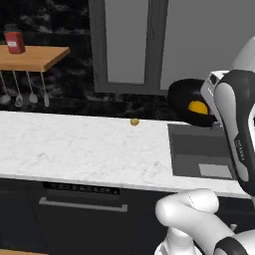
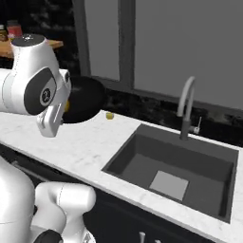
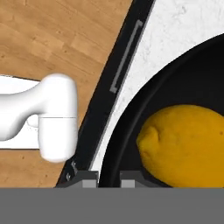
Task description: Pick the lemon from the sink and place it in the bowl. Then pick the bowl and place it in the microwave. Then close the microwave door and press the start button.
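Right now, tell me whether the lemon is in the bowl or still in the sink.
In the bowl. The lemon lies inside the black bowl, lifted above the counter; the sink basin holds just its mat.

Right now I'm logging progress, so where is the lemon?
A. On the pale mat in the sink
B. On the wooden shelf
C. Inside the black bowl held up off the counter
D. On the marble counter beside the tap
C: the lemon lies inside the bowl, which the gripper grips by the rim, above the counter.

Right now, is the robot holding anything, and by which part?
It holds the black bowl by its rim, jaws straddling the edge; the lemon lies inside.
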You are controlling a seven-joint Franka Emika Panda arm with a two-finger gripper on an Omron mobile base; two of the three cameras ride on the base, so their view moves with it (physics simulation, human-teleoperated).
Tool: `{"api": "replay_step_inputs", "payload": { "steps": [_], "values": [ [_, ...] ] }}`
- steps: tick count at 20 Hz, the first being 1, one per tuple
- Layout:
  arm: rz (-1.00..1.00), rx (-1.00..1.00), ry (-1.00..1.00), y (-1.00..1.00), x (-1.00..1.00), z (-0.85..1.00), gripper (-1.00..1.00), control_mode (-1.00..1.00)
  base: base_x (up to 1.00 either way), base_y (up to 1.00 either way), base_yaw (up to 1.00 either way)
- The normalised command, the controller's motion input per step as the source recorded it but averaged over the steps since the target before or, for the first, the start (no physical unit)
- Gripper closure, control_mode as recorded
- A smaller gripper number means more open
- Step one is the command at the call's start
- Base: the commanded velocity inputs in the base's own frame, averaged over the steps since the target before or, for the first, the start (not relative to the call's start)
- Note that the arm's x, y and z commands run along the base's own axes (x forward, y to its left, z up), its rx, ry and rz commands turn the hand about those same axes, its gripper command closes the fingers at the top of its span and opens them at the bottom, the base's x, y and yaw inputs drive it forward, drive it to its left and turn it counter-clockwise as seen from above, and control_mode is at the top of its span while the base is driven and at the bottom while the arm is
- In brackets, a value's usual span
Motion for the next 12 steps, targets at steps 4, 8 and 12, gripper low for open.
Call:
{"api": "replay_step_inputs", "payload": {
  "steps": [4,8,12],
  "values": [
    [0.00,0.00,0.00,0.00,0.00,0.00,1.00,1.00,0.00,0.45,0.91],
    [0.00,0.00,0.00,0.00,0.00,0.00,1.00,1.00,0.00,0.43,0.90],
    [0.00,0.00,0.00,0.00,0.00,0.00,1.00,1.00,0.00,0.50,0.84]
  ]
}}
